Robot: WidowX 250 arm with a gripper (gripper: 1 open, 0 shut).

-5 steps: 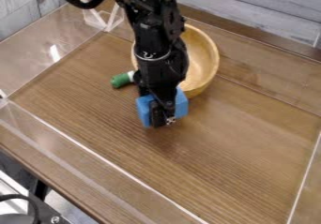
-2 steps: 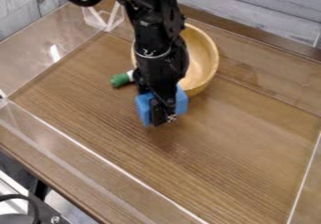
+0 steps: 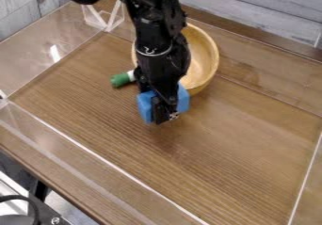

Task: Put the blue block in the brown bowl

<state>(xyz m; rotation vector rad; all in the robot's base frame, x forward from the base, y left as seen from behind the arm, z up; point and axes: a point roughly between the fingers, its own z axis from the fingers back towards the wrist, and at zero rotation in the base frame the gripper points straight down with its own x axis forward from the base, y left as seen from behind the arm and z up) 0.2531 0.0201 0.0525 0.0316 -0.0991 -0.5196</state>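
Observation:
The blue block (image 3: 150, 104) sits between the fingers of my gripper (image 3: 161, 114), which is shut on it just above the wooden table, a little in front of the brown bowl. The block shows on both sides of the black fingers. The brown bowl (image 3: 201, 61) is round and light tan, standing behind and to the right of the gripper; my arm covers its left part.
A small green piece (image 3: 120, 78) lies left of the arm beside the bowl. Clear plastic walls (image 3: 25, 120) run around the wooden table surface (image 3: 239, 163). A white wall stands behind.
The gripper with the blue block has risen very slightly; otherwise nothing has visibly moved.

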